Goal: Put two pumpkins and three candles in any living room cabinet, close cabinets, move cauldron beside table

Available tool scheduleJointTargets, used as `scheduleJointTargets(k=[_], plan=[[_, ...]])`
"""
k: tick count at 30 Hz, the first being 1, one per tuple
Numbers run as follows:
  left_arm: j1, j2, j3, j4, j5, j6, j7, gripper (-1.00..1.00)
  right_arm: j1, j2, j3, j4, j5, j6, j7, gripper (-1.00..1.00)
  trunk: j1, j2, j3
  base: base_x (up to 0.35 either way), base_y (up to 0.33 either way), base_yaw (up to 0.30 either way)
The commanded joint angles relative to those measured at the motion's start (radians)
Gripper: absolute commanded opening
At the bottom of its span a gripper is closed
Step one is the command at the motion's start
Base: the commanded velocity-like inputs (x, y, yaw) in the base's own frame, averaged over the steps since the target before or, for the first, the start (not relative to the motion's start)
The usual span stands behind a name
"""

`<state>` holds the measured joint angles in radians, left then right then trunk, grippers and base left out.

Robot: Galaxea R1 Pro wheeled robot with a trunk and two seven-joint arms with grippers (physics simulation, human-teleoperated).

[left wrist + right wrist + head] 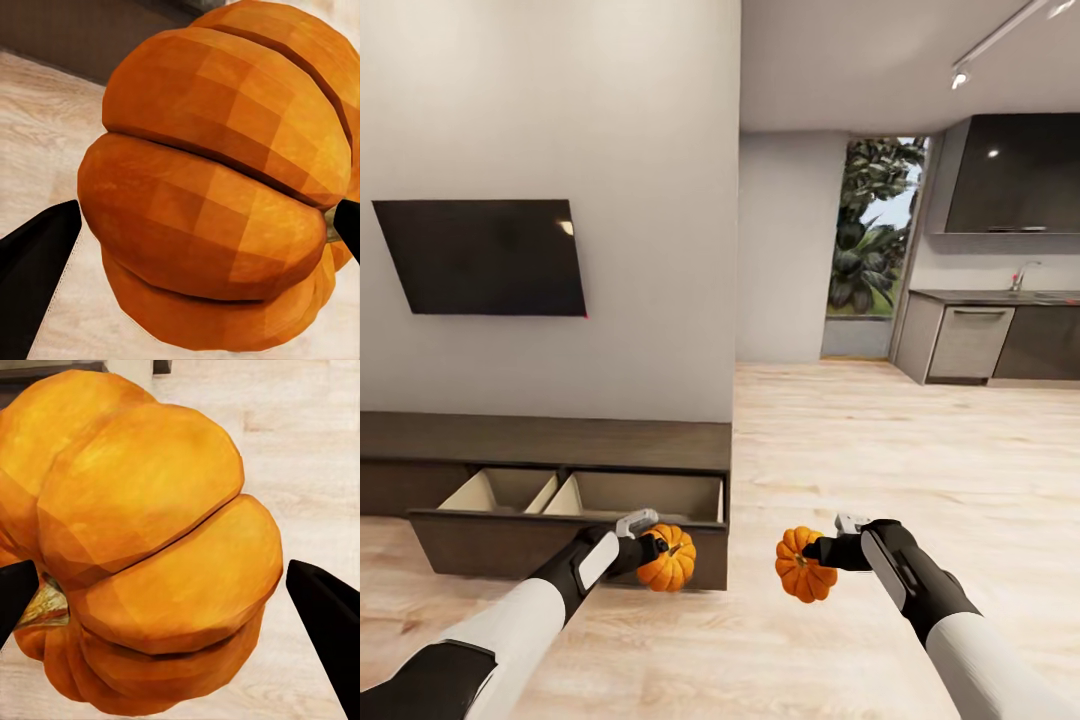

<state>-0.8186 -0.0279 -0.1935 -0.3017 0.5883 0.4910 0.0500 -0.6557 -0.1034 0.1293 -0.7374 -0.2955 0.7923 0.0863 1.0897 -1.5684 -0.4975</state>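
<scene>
From the head camera, the robot is facing the cabinet (560, 445) under a wall TV (485, 257), and its drawer (575, 520) is standing pulled out with two bare compartments, presumably so the pumpkins can be dropped in from above. The left tool (652, 548) is clamping the left pumpkin (668, 558) just in front of the drawer's front panel, low against it and not yet over the opening, so a lift and a short reach forward look needed. The right tool (822, 552) is gripping the right pumpkin (804, 565) out over the wooden floor (880, 450), beside the cabinet's end and apart from the drawer; carrying one in each arm is likely saving a trip. A kitchen is lying beyond at the right. At the left wrist, dark fingertips (37, 255) are pressing on either side of the ribbed pumpkin (217, 187), with floor and the dark cabinet front behind it. At the right wrist, the fingertips (326, 619) are bracketing the other pumpkin (142, 547), its stem turned toward one finger, with floor beneath.
</scene>
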Motion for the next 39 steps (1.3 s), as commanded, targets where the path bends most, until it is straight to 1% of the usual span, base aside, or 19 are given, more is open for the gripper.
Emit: scheduleJointTargets(k=[1, 9, 18, 39], plan=[[-0.001, 0.001, -0.006, -0.002, 0.011, 0.003, 0.005, -1.0, -0.001, -0.001, 0.003, -0.001, 0.001, 0.004, 0.004, -1.0, 0.001, -0.001, -0.001, 0.325, 0.139, 0.0], [-0.001, 0.0, -0.006, -0.002, 0.011, 0.001, 0.005, -1.0, -0.001, -0.001, 0.003, -0.002, 0.001, 0.004, 0.004, -1.0, 0.001, -0.001, -0.001, 0.323, 0.156, 0.0], [-0.001, 0.001, -0.006, 0.001, 0.011, -0.001, 0.005, -1.0, -0.001, -0.001, 0.003, -0.001, 0.001, 0.004, 0.004, -1.0, 0.001, -0.001, -0.001, 0.289, 0.229, 0.0], [-0.001, 0.0, -0.007, 0.003, 0.011, -0.002, 0.005, -1.0, -0.001, 0.0, 0.003, -0.001, 0.001, 0.004, 0.004, -1.0, 0.001, -0.001, -0.001, 0.197, 0.286, 0.0]])
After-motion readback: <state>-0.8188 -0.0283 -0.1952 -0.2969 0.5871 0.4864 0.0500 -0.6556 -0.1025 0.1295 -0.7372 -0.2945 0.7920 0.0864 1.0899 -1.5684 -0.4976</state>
